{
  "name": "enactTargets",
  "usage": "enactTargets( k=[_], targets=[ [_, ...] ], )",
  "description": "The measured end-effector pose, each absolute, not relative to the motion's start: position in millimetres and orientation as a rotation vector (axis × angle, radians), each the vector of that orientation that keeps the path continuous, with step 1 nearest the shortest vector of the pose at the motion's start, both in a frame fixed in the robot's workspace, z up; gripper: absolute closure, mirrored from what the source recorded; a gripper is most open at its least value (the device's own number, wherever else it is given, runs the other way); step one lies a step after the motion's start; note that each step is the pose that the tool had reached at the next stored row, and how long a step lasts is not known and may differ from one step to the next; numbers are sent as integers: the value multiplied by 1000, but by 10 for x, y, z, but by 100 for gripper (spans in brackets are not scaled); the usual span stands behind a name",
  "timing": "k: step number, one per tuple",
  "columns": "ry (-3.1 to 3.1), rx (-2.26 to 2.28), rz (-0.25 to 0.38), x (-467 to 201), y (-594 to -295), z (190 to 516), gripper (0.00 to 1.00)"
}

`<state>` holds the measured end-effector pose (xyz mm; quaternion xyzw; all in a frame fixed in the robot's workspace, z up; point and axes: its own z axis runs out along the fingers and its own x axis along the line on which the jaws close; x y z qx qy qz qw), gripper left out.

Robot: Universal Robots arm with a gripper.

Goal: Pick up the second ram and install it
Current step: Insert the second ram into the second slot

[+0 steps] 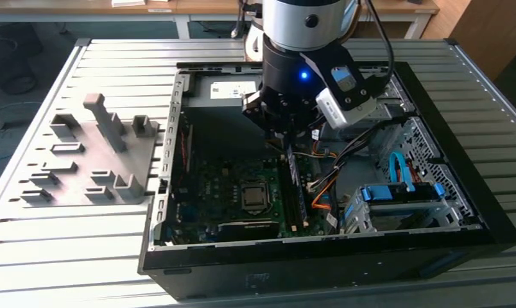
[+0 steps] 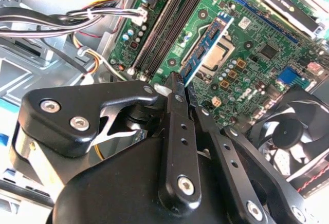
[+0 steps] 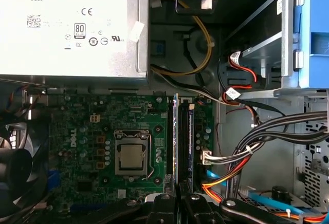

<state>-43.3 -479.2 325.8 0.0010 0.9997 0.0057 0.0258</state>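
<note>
1. Holding the second ram (image 3: 176, 136) edge-on in my tool (image 3: 177, 198), clamped narrow, above the motherboard slots (image 2: 164, 34).
2. Cables (image 3: 247, 151) crowd one side.
3. Ram-to-slot contact: can't tell.

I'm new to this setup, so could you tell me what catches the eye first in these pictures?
The big arm's claw hangs inside the open computer case, gripping a memory stick on edge, in line with the black slots of the green board. On the exterior view's left, a gray holder block sits on the slatted table.
</note>
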Motion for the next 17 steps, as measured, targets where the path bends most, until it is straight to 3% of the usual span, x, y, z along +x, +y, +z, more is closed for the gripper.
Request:
enactTargets(
  k=[17],
  targets=[
    [3090,3,17,-433,-4792,3203,86]
  ],
)
